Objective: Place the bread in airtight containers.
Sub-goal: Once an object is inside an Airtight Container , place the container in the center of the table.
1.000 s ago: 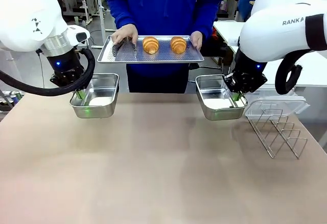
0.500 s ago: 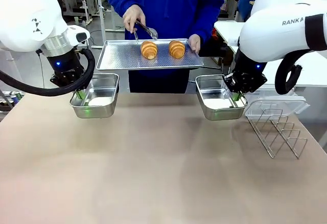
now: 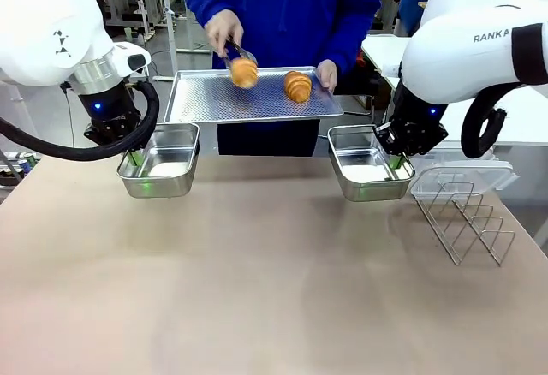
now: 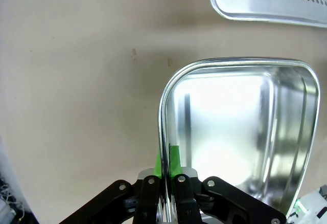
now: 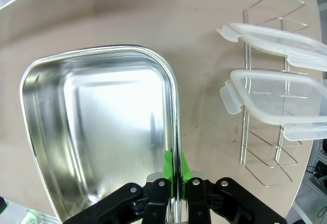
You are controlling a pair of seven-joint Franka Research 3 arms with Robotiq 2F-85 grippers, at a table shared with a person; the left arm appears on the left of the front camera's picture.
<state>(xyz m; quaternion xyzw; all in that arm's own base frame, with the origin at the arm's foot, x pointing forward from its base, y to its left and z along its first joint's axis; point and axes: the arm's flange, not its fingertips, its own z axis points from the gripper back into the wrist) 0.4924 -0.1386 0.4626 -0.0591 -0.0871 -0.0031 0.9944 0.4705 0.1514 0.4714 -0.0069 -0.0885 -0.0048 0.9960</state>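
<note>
My left gripper and right gripper each pinch a shiny rectangular steel tub by its rim, on my side of the perforated metal tray. Tongs hold 1 golden-brown ridged croissant above that tray. Next, I reckon, hold steady.

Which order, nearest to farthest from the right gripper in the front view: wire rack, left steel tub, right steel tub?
1. Right steel tub: gripped at its rim by the right gripper.
2. Wire rack: close by, at the table's right.
3. Left steel tub: far across, at the left.

Left gripper and right gripper point down, both clamped
</note>
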